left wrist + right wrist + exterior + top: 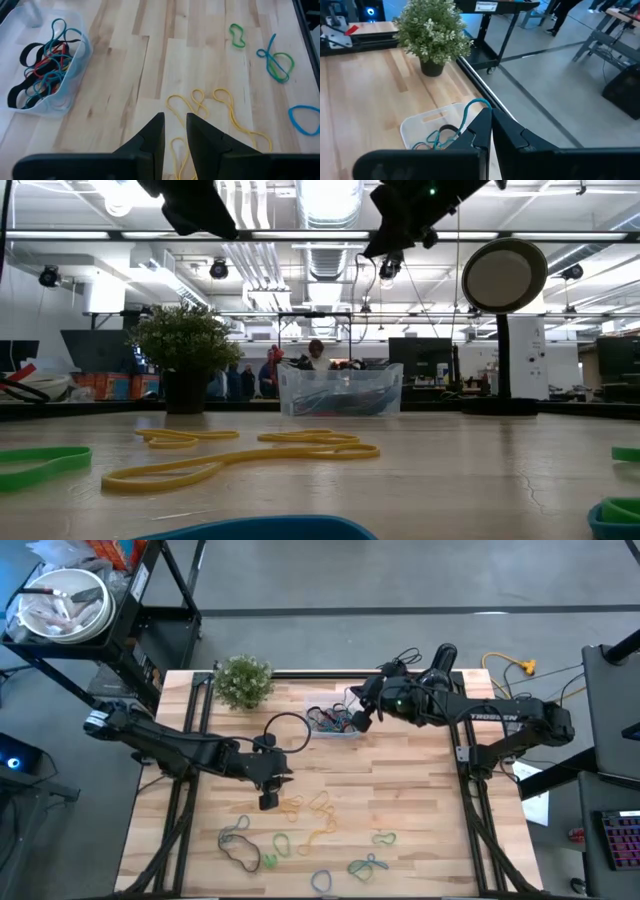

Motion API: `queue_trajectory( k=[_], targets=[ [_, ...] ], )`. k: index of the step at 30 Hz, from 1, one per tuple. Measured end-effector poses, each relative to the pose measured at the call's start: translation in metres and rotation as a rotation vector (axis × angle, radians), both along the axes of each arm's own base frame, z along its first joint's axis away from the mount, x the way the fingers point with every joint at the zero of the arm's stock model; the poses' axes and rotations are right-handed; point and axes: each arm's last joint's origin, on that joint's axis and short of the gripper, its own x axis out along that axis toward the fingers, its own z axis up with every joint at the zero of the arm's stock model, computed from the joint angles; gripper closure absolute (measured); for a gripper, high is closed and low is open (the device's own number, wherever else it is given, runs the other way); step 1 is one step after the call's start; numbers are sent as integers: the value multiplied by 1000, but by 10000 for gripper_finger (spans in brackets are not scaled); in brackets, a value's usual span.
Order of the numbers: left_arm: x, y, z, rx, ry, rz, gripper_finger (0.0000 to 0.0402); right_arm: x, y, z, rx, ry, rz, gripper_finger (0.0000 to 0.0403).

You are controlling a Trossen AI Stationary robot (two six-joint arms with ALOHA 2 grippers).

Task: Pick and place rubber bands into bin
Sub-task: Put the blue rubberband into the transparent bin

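Observation:
The clear bin [335, 722] stands at the table's far middle, next to a small plant, and holds several rubber bands [45, 65]. My right gripper [490, 112] hangs over the bin's right end [360, 720], shut on a blue rubber band [467, 112]. Loose yellow rubber bands [310, 808] lie flat on the wood at the table's middle. My left gripper [175, 127] hovers well above their left end [268, 800], open by a narrow gap with nothing between its fingers. More green, blue and black bands [283, 842] lie toward the near edge. My right gripper pinches the blue band's upper bend [476, 104] between its two fingertips. The fingers slant downward from the table's right side. The band hangs slack below them, its lower part reaching down into the bin [430, 130] among the other bands.
A potted plant [243, 680] stands left of the bin at the far edge. A black cable loop [285, 730] arches up from my left arm. Green and blue bands [272, 62] lie scattered toward the near right. A white bucket [60, 605] sits on a cart off the table.

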Motion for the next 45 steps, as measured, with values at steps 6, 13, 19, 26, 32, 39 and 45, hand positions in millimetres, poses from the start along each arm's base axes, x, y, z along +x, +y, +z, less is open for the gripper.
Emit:
queue_trajectory(
  k=[6, 13, 19, 26, 32, 39, 45],
  targets=[
    [2, 0, -6, -10, -20, 3, 338, 7, -12, -9, 42, -12, 3, 395],
    [2, -1, -7, -10, -14, 4, 338, 30, -27, -41, 125, 12, 1, 395],
    [2, -1, -8, -28, -15, 19, 338, 38, -44, -69, 215, 56, -35, 395],
    [2, -1, -12, -26, -2, 21, 338, 44, -57, -93, 320, 90, -30, 395],
    [2, -1, -12, -27, -3, 22, 338, 48, -58, -106, 381, 106, -27, 394],
    [2, -1, -12, -26, -3, 23, 338, 48, -57, -106, 392, 114, 24, 388],
    [2, 0, -12, -25, -3, 22, 338, 47, -60, -104, 437, 100, 61, 347]
  ],
)
